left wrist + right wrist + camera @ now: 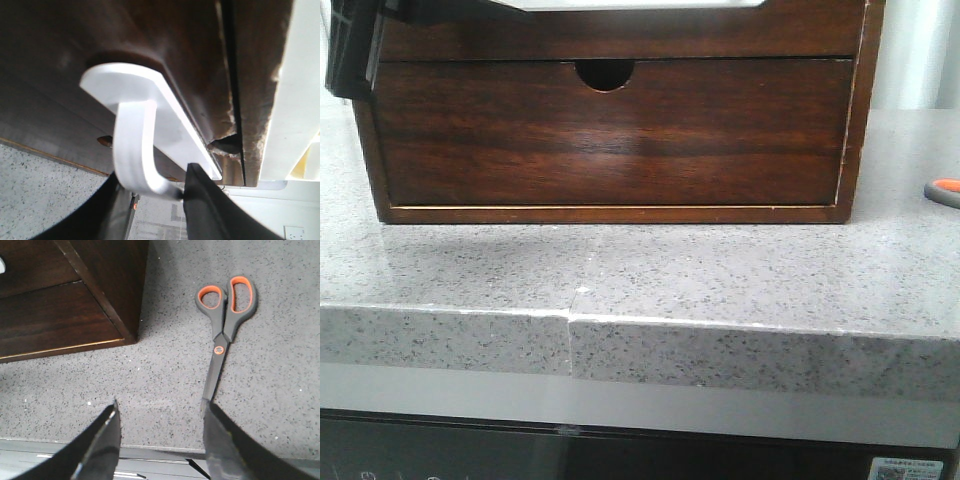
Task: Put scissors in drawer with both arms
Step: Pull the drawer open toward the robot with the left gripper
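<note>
1. Scissors [225, 335]: closed, flat on the grey countertop [165, 380], beside the cabinet [100, 295] corner, outside any drawer.
2. Right gripper [161, 432]: fingers spread, empty, hovering near the blade tips.
3. Left gripper [157, 200]: dark fingers either side of the white handle [132, 145] of the drawer [75, 100]; grip possibly closed, cannot tell.
4. Lower notched drawer [610, 130]: shut.

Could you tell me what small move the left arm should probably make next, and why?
Probably close the left gripper on the white handle and pull gently. In the left wrist view its fingers already flank that hook on the drawer face, while the scissors lie free on the countertop ahead of the open right gripper.
</note>
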